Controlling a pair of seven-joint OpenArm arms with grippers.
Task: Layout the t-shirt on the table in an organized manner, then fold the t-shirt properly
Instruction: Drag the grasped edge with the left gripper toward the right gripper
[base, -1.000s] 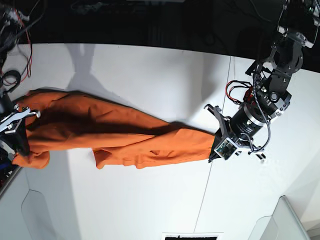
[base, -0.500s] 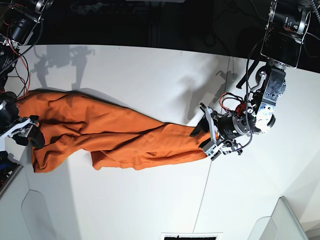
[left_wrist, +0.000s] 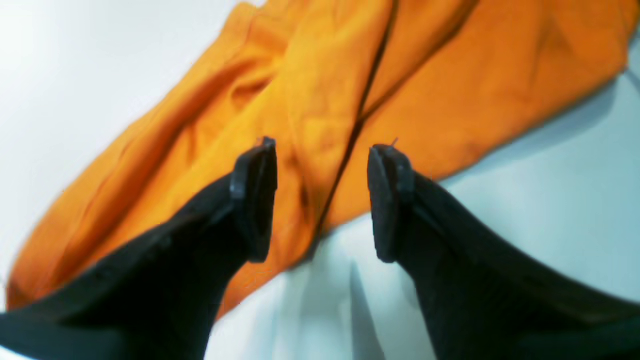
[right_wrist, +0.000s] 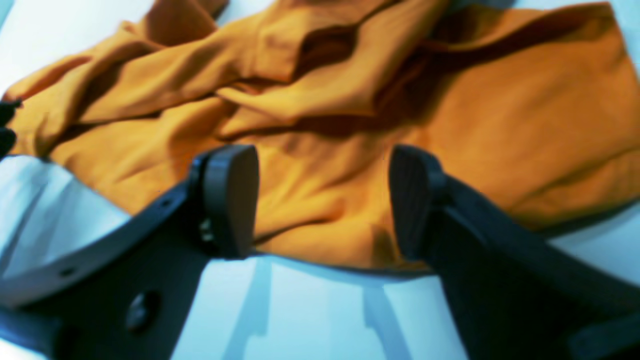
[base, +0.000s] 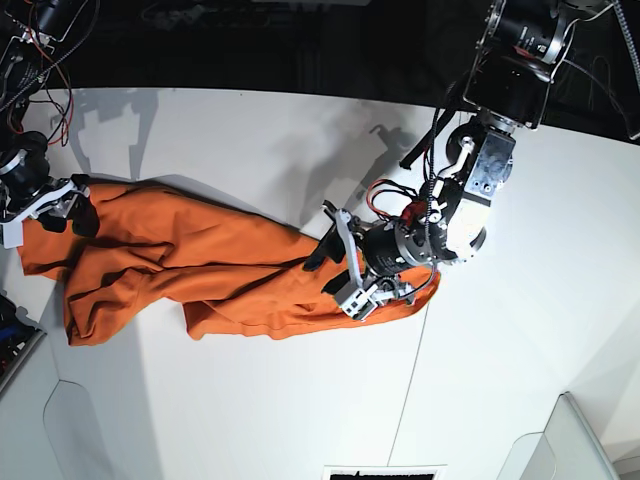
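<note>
The orange t-shirt (base: 200, 265) lies bunched in a long, twisted strip across the white table (base: 250, 130), from the left edge to past the middle. My left gripper (base: 330, 265) is open and empty above the strip's right part. In the left wrist view the left gripper (left_wrist: 322, 195) hovers with its jaws apart over the wrinkled t-shirt (left_wrist: 325, 75) near its edge. My right gripper (base: 82, 205) is open and empty at the shirt's left end. In the right wrist view the right gripper (right_wrist: 322, 200) is spread over crumpled folds of the t-shirt (right_wrist: 500, 125). Collar and label are hidden.
A thin dark seam (base: 425, 330) crosses the table just right of the shirt's end. Red and black cables (base: 40, 60) hang at the back left. Raised pale panels sit at the front left (base: 70, 430) and front right (base: 570, 440) corners. A dark slot (base: 385, 472) is at the front edge.
Both grippers have let go of the shirt's ends. The left arm has swung left over the shirt. The right gripper has moved toward the table's back. The shirt has slackened.
</note>
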